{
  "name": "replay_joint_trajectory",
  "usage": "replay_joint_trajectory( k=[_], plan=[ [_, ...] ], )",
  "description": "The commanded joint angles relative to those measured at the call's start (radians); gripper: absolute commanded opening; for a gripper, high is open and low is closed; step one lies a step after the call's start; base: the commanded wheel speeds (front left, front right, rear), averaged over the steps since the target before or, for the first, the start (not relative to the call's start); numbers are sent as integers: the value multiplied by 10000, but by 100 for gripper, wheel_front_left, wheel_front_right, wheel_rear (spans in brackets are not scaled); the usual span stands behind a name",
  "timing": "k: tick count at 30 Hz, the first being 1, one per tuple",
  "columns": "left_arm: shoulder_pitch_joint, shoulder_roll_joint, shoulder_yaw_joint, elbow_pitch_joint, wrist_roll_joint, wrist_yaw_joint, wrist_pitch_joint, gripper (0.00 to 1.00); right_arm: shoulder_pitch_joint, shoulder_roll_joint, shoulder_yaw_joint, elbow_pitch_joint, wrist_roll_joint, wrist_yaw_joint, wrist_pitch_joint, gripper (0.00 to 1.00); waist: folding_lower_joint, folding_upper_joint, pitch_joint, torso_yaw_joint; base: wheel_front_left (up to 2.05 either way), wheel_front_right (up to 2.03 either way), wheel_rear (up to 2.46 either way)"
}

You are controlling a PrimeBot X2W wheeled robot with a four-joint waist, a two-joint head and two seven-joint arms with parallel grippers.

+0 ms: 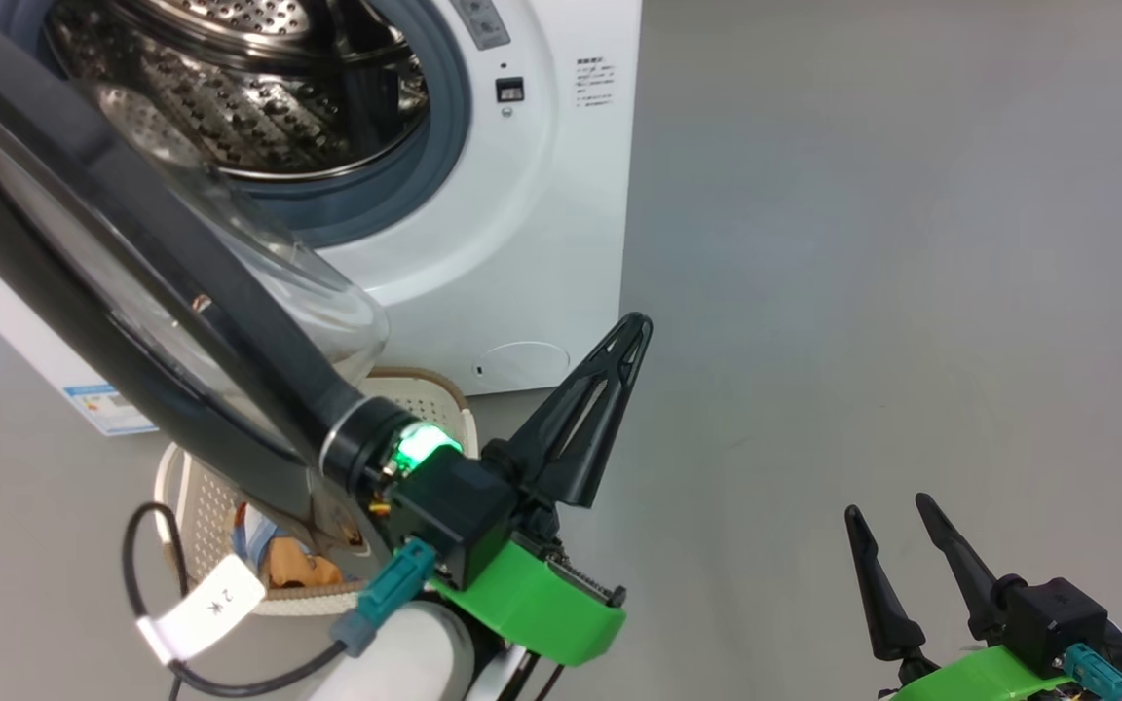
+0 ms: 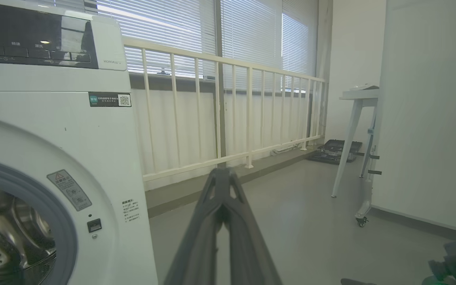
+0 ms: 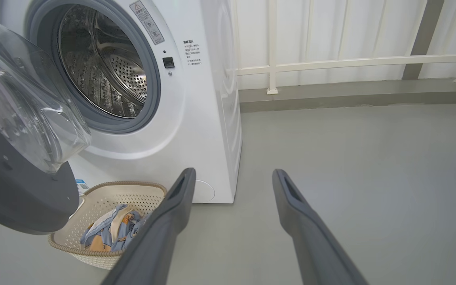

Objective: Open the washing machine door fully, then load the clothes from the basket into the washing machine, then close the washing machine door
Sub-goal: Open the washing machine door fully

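The washing machine (image 1: pixel 483 224) stands with its steel drum (image 3: pixel 101 67) exposed. The washing machine door (image 1: pixel 181 263) hangs open toward me on the left, its glass bowl (image 3: pixel 22 103) bulging over the basket (image 3: pixel 105 194). The cream basket (image 1: pixel 430 387) sits on the floor before the washer, partly hidden under the door. In it lie light blue clothes (image 3: pixel 111 229) with orange print. My left gripper (image 1: pixel 637 326) is shut on nothing, fingers pointing up beside the door's lower edge, right of the basket. My right gripper (image 1: pixel 888 506) is open and empty low at the right, over bare floor.
Grey floor (image 1: pixel 912 243) stretches to the washer's right. A white railing (image 2: pixel 232 114) runs along the window wall behind. At the far right stand a white table (image 2: pixel 356 103), a wheeled white panel (image 2: pixel 426 118) and a black case (image 2: pixel 337 150) on the floor.
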Motion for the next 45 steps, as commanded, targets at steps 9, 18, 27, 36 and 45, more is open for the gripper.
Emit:
replay_joint_trajectory(
  k=[9, 18, 27, 36, 45],
  plan=[
    [451, 87, -89, 275, -410, 516, 24, 0, -421, -63, 143, -134, -36, 16, -120, 100, 0, 0, 278, 625, 0, 0, 0],
    [611, 126, -187, 486, -523, 490, -85, 0, -528, -100, 181, -71, -23, 16, -120, 100, 0, 0, 316, 825, 0, 0, 0],
    [730, 183, -58, 1220, -784, 546, -174, 0, -580, -138, 185, -70, 54, 16, -120, 100, 0, 0, 437, 817, 0, 0, 0],
    [659, 216, 405, 2179, -1173, 663, -417, 0, -567, -174, 156, -11, 72, 16, -120, 100, 0, 0, 457, 854, 0, 0, 0],
    [644, 178, 386, 2806, -1505, 647, -553, 0, -543, -226, 196, 36, 51, 16, -120, 100, 0, 0, 389, 1082, 0, 0, 0]
  ],
)
